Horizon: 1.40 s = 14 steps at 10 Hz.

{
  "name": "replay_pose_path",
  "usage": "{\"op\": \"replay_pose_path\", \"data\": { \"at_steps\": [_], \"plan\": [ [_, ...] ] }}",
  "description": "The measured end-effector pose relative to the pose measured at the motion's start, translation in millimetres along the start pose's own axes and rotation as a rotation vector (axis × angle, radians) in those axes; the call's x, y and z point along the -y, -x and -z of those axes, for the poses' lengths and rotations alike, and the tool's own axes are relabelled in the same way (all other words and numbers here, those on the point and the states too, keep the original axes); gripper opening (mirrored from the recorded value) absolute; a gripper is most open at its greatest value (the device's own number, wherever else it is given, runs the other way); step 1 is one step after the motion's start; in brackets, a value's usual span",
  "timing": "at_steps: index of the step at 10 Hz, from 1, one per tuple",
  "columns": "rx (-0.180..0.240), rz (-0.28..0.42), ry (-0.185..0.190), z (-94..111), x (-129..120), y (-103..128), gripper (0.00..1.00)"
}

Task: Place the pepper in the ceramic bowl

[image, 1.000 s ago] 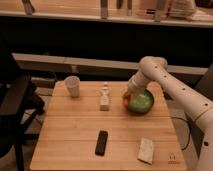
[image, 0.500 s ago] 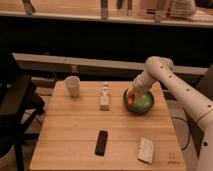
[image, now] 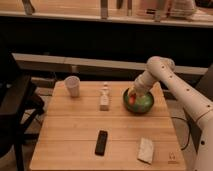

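The green ceramic bowl sits on the right side of the wooden table. A bit of the red-orange pepper shows inside the bowl at its left side, just under my gripper. My gripper hangs over the bowl's left rim, at the end of the white arm that reaches in from the right.
A pale cup stands at the table's back left. A small white bottle-like figure stands left of the bowl. A black remote lies near the front middle, a white cloth-like packet at the front right. A dark chair stands left.
The arm has moved a little to the right and further over the bowl; the pepper now sits lower, within the bowl.
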Motion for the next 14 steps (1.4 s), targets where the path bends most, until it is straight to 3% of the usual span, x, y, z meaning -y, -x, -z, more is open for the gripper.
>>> {"op": "replay_pose_path", "data": {
  "at_steps": [9,13,14],
  "plan": [
    [-0.002,-0.033,0.007,-2.0,-12.0,-11.9,0.01],
    [-0.008,-0.042,0.006,0.3,-12.8,-17.5,0.1],
    [-0.008,-0.044,0.005,1.3,-14.4,-18.6,0.18]
  ]
}}
